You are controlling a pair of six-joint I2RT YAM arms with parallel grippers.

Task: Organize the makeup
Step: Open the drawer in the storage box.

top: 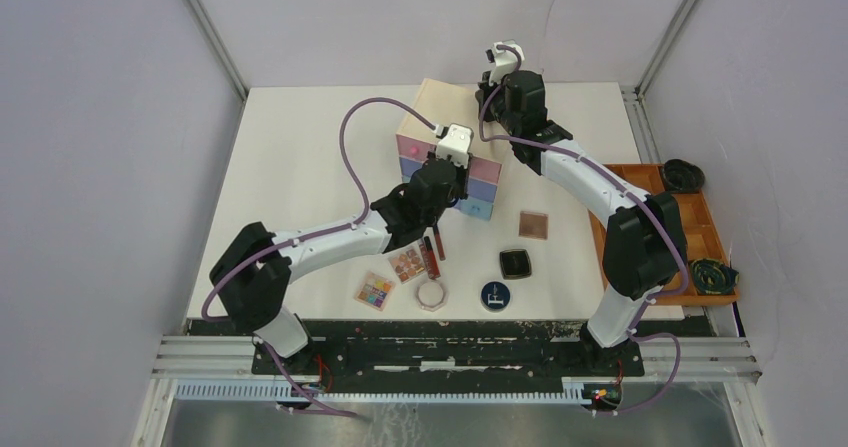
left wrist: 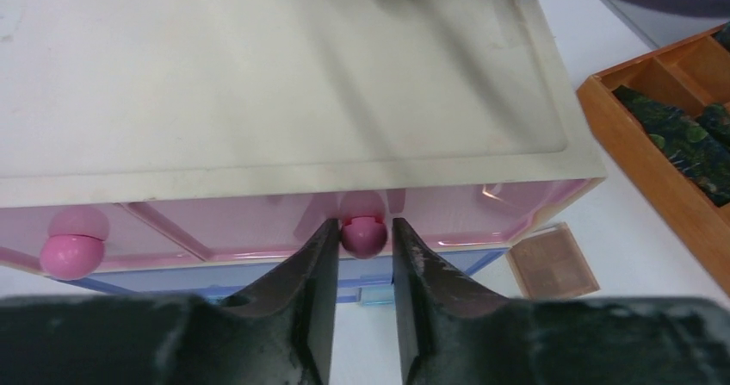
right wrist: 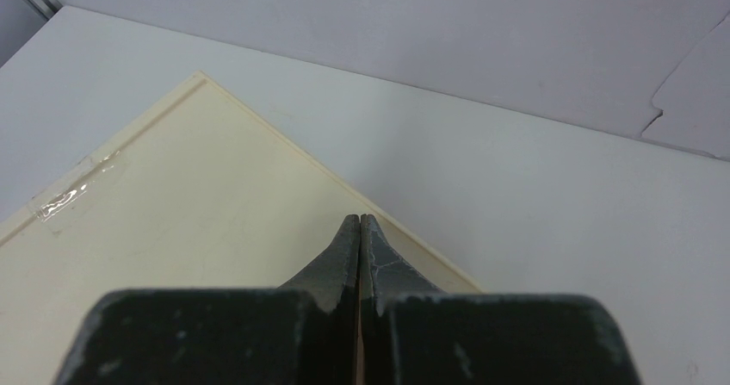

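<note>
Left wrist: left gripper parted around a pink drawer knob — not clamped yet; right gripper shut, empty. Makeup all lies on the table — nothing stowed.

The top camera hangs high behind the near edge and looks steeply down, taking in the whole worktop. The left wrist camera sits close to the beige drawer box, facing far and right along its jaws. The brown square compact and orange-brown tray appear both here and from above. The right wrist camera, very near, looks across the box's lid toward the wall beyond.
</note>
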